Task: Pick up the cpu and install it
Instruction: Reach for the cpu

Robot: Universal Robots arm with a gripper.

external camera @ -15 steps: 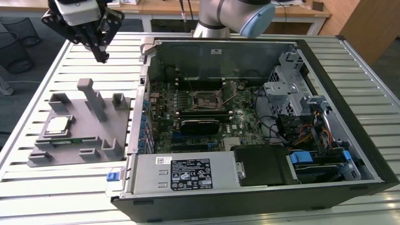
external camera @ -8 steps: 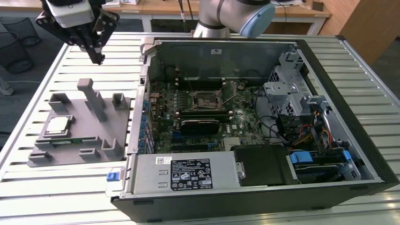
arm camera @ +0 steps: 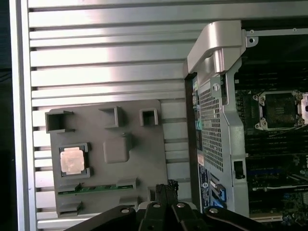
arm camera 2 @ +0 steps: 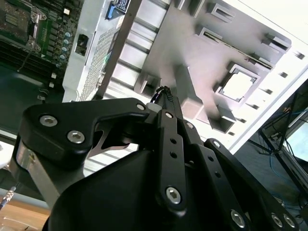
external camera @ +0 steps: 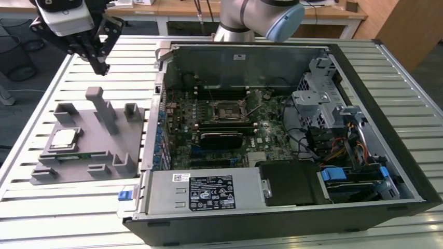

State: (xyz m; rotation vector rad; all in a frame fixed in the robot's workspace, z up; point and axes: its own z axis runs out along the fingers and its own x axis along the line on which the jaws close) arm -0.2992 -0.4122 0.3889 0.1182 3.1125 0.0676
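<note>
The cpu (external camera: 64, 138) is a small silvery square lying flat in a pocket of the grey tray (external camera: 78, 118) on the exterior view's left. It also appears in both wrist views (arm camera: 73, 160) (arm camera 2: 239, 85). My gripper (external camera: 104, 68) hangs in the air above the table, over the tray's right side and well apart from the cpu. Its fingers (arm camera: 166, 186) are shut together with nothing between them. The black socket frame (external camera: 229, 110) sits on the motherboard inside the open computer case, and it also shows in the first wrist view (arm camera: 280, 110).
A green memory stick (external camera: 69, 154) lies in a tray slot beside the cpu. Tall grey posts (external camera: 104, 106) rise from the tray. The case's metal side wall (external camera: 161, 104) stands between tray and motherboard. Cables and a drive cage (external camera: 332, 119) crowd the case's right.
</note>
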